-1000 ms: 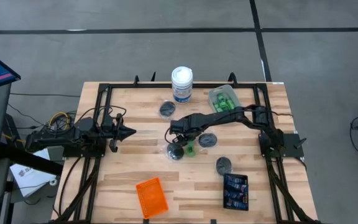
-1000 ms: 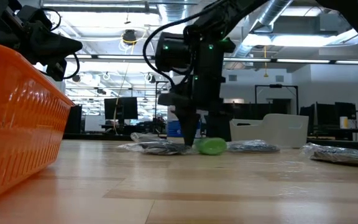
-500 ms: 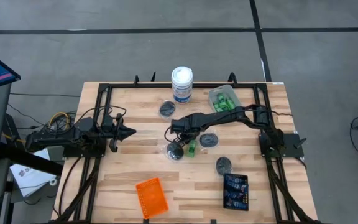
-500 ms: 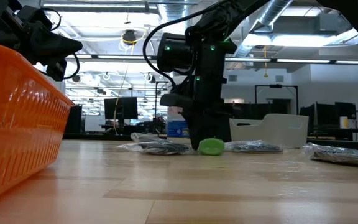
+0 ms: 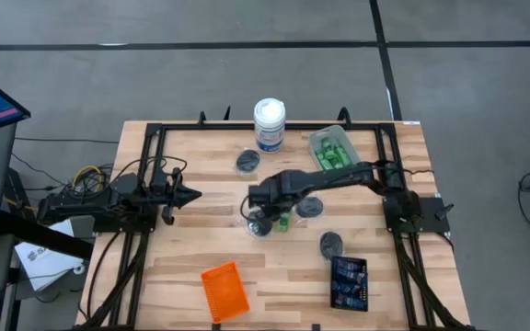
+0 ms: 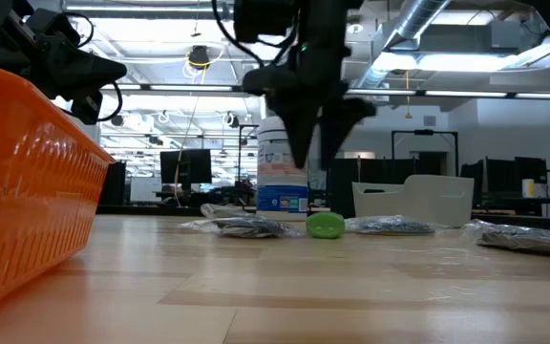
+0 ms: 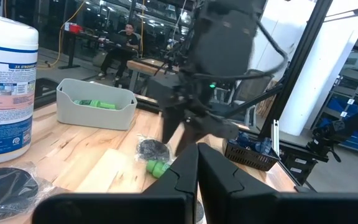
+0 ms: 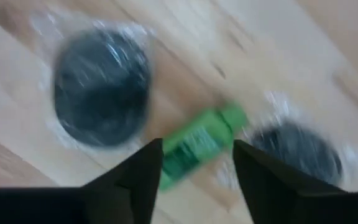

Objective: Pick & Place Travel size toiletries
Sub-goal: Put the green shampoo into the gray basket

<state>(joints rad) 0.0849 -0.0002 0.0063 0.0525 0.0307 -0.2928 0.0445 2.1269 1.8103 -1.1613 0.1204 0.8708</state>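
A small bright green bottle (image 5: pixel 284 221) lies on its side on the wood table, also in the low view (image 6: pixel 326 225) and the right wrist view (image 8: pixel 197 146). Wrapped dark grey pucks lie around it (image 5: pixel 259 225) (image 5: pixel 309 208) (image 5: pixel 330 244) (image 5: pixel 247 161). My right gripper (image 6: pixel 317 139) hangs open above the bottle, pointing down, and touches nothing; in its wrist view (image 8: pixel 197 155) the bottle shows between its fingers. My left gripper (image 5: pixel 191 195) waits shut near the table's left side, level, well above the tabletop (image 7: pixel 197 171).
A tall white canister with a blue label (image 5: pixel 270 124) stands at the far edge. Beside it a pale tray (image 5: pixel 331 147) holds green bottles. A black tray (image 5: pixel 349 282) holds dark blue tubes, and an orange tray (image 5: pixel 224 291) sits at the near edge.
My right gripper has risen from the tabletop beside the green bottle to well above it. Its fingers, apart a second ago, stand apart now too. The bottle has stayed on the table where it was.
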